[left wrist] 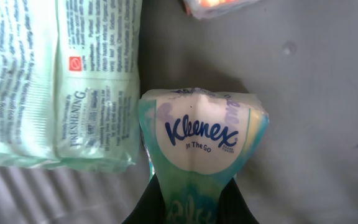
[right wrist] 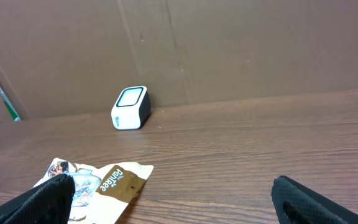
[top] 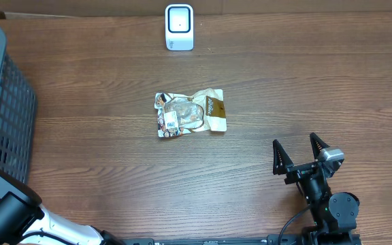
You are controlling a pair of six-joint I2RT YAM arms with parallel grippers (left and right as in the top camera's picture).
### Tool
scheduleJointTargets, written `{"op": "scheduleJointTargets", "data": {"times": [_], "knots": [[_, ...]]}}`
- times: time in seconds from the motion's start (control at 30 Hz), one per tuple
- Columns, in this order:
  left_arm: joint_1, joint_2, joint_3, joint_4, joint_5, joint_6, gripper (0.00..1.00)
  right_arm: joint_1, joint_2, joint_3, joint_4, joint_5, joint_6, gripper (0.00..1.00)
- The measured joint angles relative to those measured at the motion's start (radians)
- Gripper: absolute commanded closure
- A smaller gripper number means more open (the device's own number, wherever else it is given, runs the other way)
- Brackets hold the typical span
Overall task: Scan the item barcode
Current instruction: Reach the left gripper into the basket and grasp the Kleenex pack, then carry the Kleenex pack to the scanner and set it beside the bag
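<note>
Wood table [top: 114, 170] has the scanner [top: 179, 27] at its far edge. Left gripper [left wrist: 191, 196] pinches a tissue pack [left wrist: 201, 134], seemingly inside the basket [top: 5, 102], probably to carry it over for scanning. Right gripper [top: 295, 141] stands spread, idle.

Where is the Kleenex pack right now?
The Kleenex pack sits bottom centre in the left wrist view, pinched in the left claw, beside a pale green wipes pack.

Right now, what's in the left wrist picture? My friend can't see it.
The left gripper pinches a small tissue pack labelled Kleenex, in the middle of the picture. A pale green packet lies to its left, and something orange peeks in at the top.
</note>
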Motion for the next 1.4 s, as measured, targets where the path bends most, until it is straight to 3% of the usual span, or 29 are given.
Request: {"op": "scheduleJointTargets", "data": {"times": [0.13, 0.23, 0.5, 0.67, 0.77, 0.9, 1.07, 1.23, 1.4], "knots": [[-0.001, 0.006, 0.058, -0.122, 0.005, 0.0, 0.96, 0.0, 0.0, 0.0, 0.0, 0.0, 0.0, 0.0], [-0.001, 0.027, 0.204, -0.241, 0.027, 0.0, 0.96, 0.0, 0.0, 0.0, 0.0, 0.0, 0.0, 0.0], [-0.011, 0.035, 0.863, -0.519, 0.195, -0.003, 0.96, 0.0, 0.0, 0.0, 0.0, 0.0, 0.0, 0.0], [-0.102, 0.026, 1.163, -0.671, 0.346, -0.003, 0.96, 0.0, 0.0, 0.0, 0.0, 0.0, 0.0, 0.0], [-0.226, 0.01, 1.236, -0.766, 0.392, 0.017, 0.96, 0.0, 0.0, 0.0, 0.0, 0.0, 0.0, 0.0], [-0.457, 0.005, 1.25, -0.88, 0.385, 0.071, 0.96, 0.0, 0.0, 0.0, 0.0, 0.0, 0.0, 0.0], [-0.733, 0.008, 1.159, -0.896, 0.325, 0.121, 0.96, 0.0, 0.0, 0.0, 0.0, 0.0, 0.0, 0.0], [-0.944, 0.013, 0.941, -0.887, 0.222, 0.124, 0.96, 0.0, 0.0, 0.0, -0.001, 0.0, 0.0, 0.0], [-1.107, 0.026, 0.655, -0.793, 0.043, 0.024, 0.95, 0.0, 0.0, 0.0, -0.001, 0.0, 0.0, 0.0]]}}
